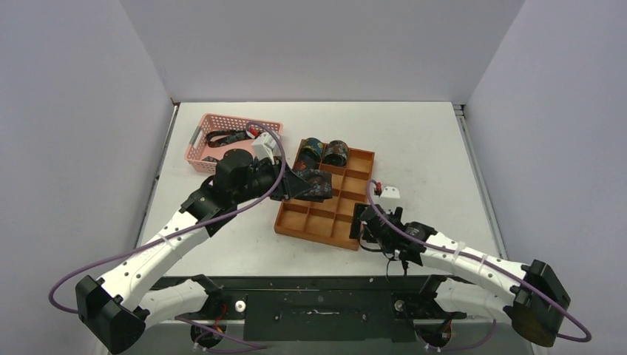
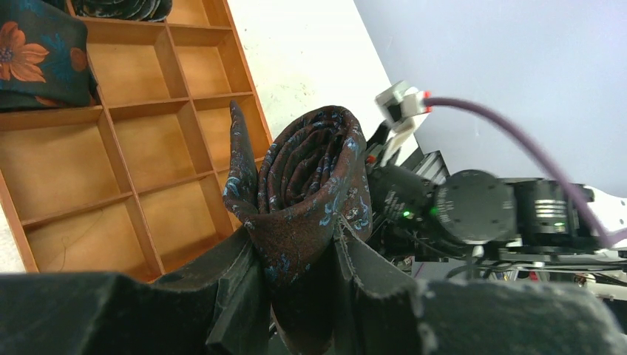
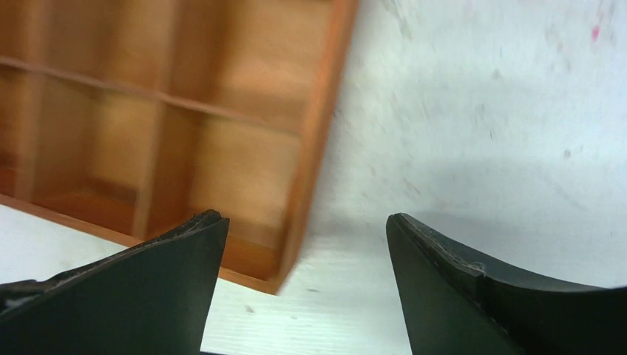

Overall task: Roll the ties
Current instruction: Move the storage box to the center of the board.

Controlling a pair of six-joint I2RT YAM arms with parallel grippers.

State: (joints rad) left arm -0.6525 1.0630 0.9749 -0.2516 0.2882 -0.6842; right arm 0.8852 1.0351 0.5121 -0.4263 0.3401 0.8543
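Rolled tie [image 2: 310,185]: pinched between the fingers of the left gripper [image 2: 299,270], above the wooden tray [image 1: 319,222].
Stored ties [image 1: 324,151]: two rolls in the tray's far compartments.
Right gripper [image 3: 303,251]: jaws wide apart, empty, by the tray's near corner over the worktop [image 1: 429,148].
Risk: the coil may spring open on release, as its pointed tail stands free.
Unclear: target compartment; pink basket [image 1: 198,151] contents.

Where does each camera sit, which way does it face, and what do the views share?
Top external: above and behind the robot, looking down on the table; the left arm and right arm show.
Left wrist: behind the left gripper, which is shut on a rolled tie, facing the wooden tray.
Right wrist: looking down past the open right gripper at the tray's corner.
All three share the tray.
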